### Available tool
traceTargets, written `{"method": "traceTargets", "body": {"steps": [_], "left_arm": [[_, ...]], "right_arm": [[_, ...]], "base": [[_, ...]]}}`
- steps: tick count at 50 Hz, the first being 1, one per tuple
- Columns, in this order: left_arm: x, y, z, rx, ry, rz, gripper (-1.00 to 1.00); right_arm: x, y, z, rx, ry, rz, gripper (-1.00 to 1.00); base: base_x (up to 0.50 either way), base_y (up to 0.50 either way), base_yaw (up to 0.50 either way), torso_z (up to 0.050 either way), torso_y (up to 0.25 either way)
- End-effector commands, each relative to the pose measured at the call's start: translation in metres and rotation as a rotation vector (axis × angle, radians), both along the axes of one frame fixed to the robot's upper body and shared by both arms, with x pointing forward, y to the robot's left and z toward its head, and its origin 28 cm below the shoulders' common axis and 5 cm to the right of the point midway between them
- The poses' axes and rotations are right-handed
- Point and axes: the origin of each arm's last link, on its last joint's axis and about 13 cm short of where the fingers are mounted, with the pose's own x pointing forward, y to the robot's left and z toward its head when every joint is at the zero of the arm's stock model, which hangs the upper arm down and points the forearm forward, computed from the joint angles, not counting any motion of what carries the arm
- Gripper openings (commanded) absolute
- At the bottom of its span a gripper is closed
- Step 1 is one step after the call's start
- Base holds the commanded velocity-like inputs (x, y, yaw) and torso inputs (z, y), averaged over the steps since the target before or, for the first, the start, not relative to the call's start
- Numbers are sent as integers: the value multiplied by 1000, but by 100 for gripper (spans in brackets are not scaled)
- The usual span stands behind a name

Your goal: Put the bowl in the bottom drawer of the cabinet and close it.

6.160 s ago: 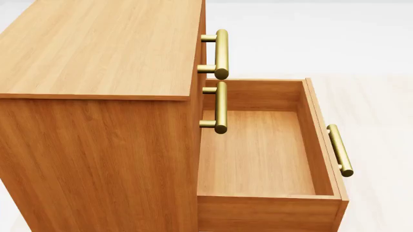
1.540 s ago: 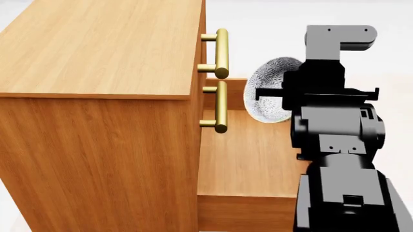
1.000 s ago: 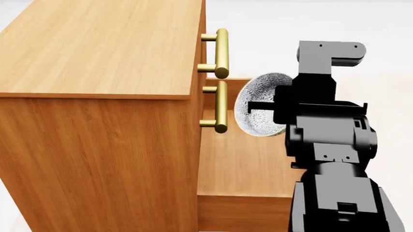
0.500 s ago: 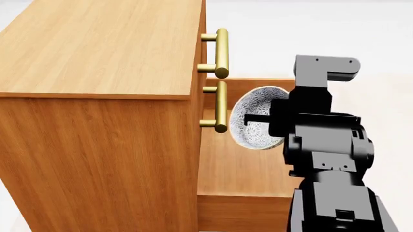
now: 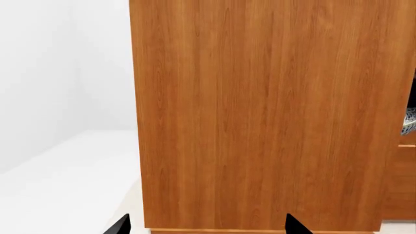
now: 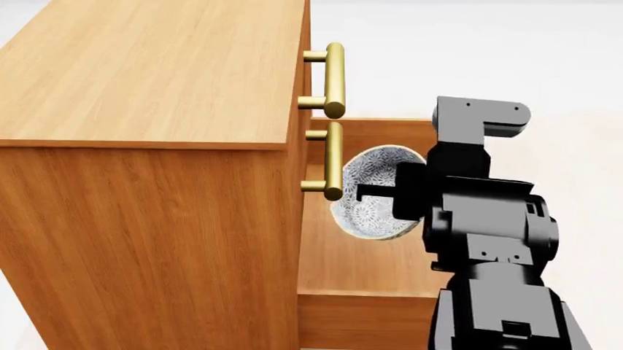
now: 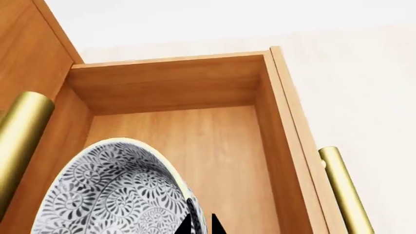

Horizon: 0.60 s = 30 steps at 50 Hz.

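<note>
Since half a second ago the right arm has come lower and nearer the cabinet [image 6: 146, 146], bringing the bowl [image 6: 375, 193] down with it; six seconds back the drawer held nothing and no arm was in view.

Head view: bowl held on edge, mouth turned toward the cabinet front, just beside the handle of the middle drawer [image 6: 333, 160]. It hangs over the open bottom drawer [image 6: 365, 270], above the drawer floor, not resting on it. The right gripper [image 6: 389, 194] has its dark fingers closed on the bowl's rim.

Right wrist view: patterned inside of the bowl [image 7: 114, 192] fills the near part of the frame, two fingertip points [image 7: 195, 225] pinched close together at its rim. Beyond it, the drawer's bare floor, back wall and side wall [image 7: 276, 146]; the drawer's brass handle [image 7: 344, 190] lies along its front.

Left wrist view: the left gripper [image 5: 204, 226] faces the cabinet's plain side panel [image 5: 260, 112]; its two fingertips stand wide apart, holding nothing. A sliver of the bowl [image 5: 409, 122] shows at the panel's far edge.
</note>
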Motion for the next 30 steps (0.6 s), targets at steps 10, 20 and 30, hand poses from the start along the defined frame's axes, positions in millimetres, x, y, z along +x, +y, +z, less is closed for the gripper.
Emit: {"method": "traceTargets", "body": {"steps": [10, 20, 30], "left_arm": [[1, 1, -1, 0, -1, 0, 100], [1, 0, -2, -1, -1, -1, 100], [0, 0, -1, 0, -1, -1, 100]], "right_arm": [[-3, 2, -4, 59, 40, 8, -100], [-5, 3, -8, 101, 61, 13, -100], [-7, 3, -14, 121, 81, 16, -100]], "base": [[0, 0, 0, 0, 0], [0, 0, 0, 0, 1], [0, 0, 0, 0, 0]]}}
